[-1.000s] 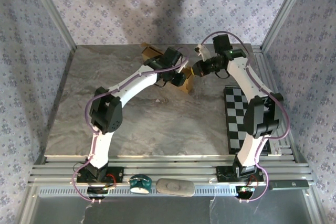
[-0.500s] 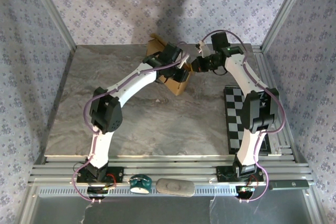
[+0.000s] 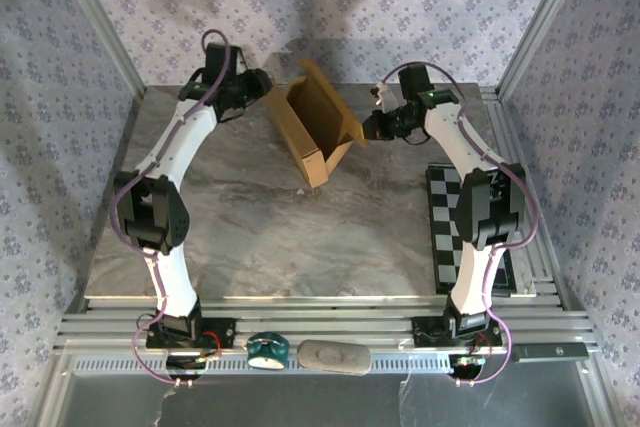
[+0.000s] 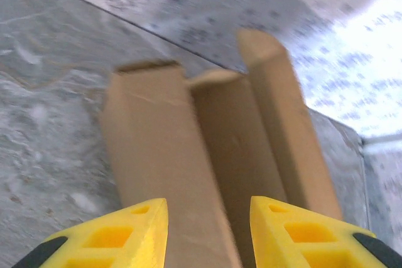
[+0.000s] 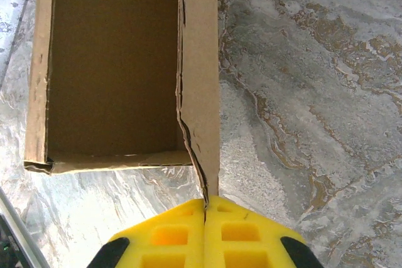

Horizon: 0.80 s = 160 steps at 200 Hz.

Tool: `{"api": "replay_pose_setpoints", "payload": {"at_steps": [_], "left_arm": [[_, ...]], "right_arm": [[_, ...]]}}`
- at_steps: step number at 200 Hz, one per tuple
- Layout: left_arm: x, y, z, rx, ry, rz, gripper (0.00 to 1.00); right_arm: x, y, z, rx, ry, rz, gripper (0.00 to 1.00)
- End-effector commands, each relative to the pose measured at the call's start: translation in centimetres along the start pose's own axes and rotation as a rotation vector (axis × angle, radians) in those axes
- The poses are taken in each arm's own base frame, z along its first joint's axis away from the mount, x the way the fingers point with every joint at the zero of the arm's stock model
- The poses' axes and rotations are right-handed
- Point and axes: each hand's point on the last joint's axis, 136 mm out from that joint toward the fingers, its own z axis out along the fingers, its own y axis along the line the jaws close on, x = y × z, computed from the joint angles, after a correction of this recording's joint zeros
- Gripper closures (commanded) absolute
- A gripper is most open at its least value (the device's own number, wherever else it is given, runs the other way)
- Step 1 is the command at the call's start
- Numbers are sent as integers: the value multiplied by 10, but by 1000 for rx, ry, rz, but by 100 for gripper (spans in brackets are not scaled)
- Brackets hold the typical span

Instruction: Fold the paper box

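Top external view showed the paper box (image 3: pixel 315 127) on the far middle part of the grey marbled table (image 3: pixel 250 237), set at a slant so that its long side ran from far left to near right, its open side turned up toward the camera and one flap standing up at its far end. The right gripper (image 3: pixel 366 130) was at the box's right near corner, and the right wrist view made the hold plain: the right gripper (image 5: pixel 205 206) had its yellow fingers (image 5: pixel 245 233) pressed together on the edge of a cardboard wall, a thin strip of board pinched between them, with the box's brown hollow (image 5: pixel 113 61) lying to the left of that wall and bare table to the right. The left gripper (image 3: pixel 262 85) was just left of the box's far end, near it but apart from it. In the left wrist view, which was somewhat blurred, the left gripper (image 4: pixel 208 214) had its two yellow fingers (image 4: pixel 135 227) spread with a gap between them and nothing clamped, and the paper box (image 4: pixel 220 130) lay beyond them with its long walls running away from the camera. A black-and-white checkered board (image 3: pixel 455 217) lay flat at the table's right edge, well apart from the box.
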Motion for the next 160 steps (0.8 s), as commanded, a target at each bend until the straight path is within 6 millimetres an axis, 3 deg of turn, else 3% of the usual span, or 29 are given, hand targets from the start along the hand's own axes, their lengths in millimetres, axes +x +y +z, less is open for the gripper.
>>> {"api": "replay_pose_setpoints", "payload": {"at_steps": [1, 17, 23, 36, 68, 130, 160], "left_arm": [[-2, 21, 46, -8, 17, -89, 67], [-2, 29, 50, 13, -20, -140, 69], [-12, 14, 40, 82, -92, -134, 67], [-5, 5, 33, 130, -157, -116, 61], [22, 11, 64, 126, -31, -160, 63], [44, -12, 91, 200, 49, -162, 63], [66, -24, 110, 205, 127, -151, 63]], "right_arm": [[-3, 3, 3, -20, 6, 21, 100], [-5, 2, 4, -17, 8, 42, 100], [-5, 3, 5, -19, 10, 42, 100], [-6, 4, 6, -17, 11, 35, 100], [-9, 9, 11, -30, 8, 25, 100], [-25, 22, 9, -50, -21, -2, 100], [-28, 28, 11, -59, -22, -7, 100]]}}
